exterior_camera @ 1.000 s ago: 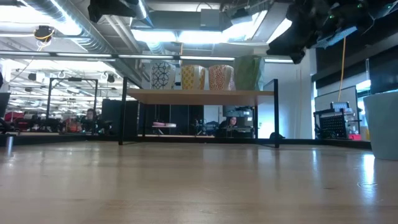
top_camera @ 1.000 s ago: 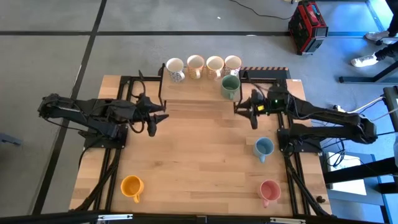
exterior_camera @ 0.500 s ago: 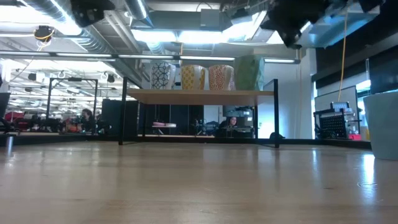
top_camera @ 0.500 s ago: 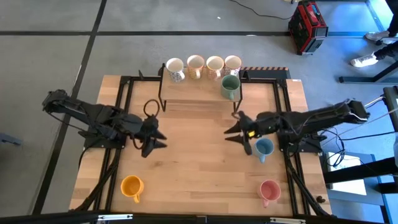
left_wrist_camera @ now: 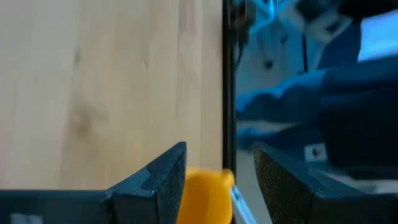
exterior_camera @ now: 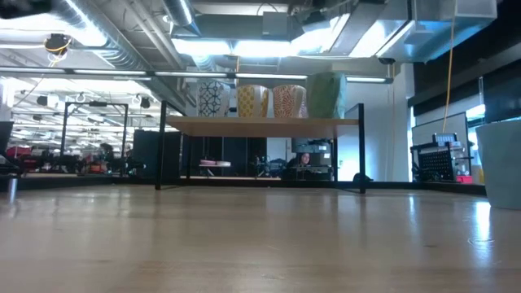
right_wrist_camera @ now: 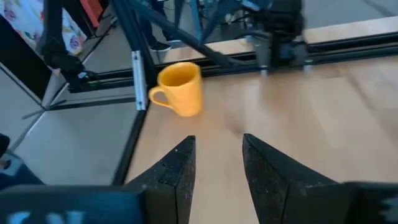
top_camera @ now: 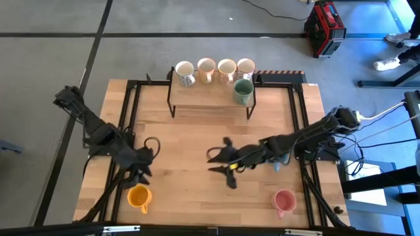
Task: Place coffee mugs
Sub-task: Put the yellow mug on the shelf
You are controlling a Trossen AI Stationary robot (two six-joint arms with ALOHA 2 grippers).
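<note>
My left tool [top_camera: 140, 176] hangs over the near left part of the table [top_camera: 197, 137], just above the orange mug [top_camera: 138, 196], which stands upright near the table's front left corner with its handle toward the front edge. In my left wrist view the two fingers [left_wrist_camera: 163, 180] stand apart with nothing between them, and the orange mug's rim [left_wrist_camera: 205, 194] shows right in the gap, close to the dark frame rail [left_wrist_camera: 228, 81] that runs along the table's edge. That rail and my own arm's mount [top_camera: 108, 141] crowd the space beside the mug.

My right tool [top_camera: 220, 160] reaches far across to the middle of the table, its fingers [right_wrist_camera: 177, 171] parted and empty over bare wood. From its wrist view the orange mug [right_wrist_camera: 178, 89] sits well ahead of it, with my left arm [right_wrist_camera: 273, 31] just behind the mug.

My right arm [top_camera: 302, 139] lies over the light blue mug [top_camera: 278, 159], hiding most of it. The pink mug [top_camera: 283, 201] stands free near the front right corner.

At the back of the table a small raised shelf [top_camera: 210, 98] carries the rest: four pale mugs [top_camera: 214, 69] in a row along its rear edge, some patterned, and the green mug [top_camera: 243, 90] in front of the row at its right end. In the low view the shelf [exterior_camera: 262, 124] stands on thin black legs with the mugs [exterior_camera: 269, 99] lined up on top, and the light blue mug's side [exterior_camera: 499, 155] shows at the right edge.
</note>
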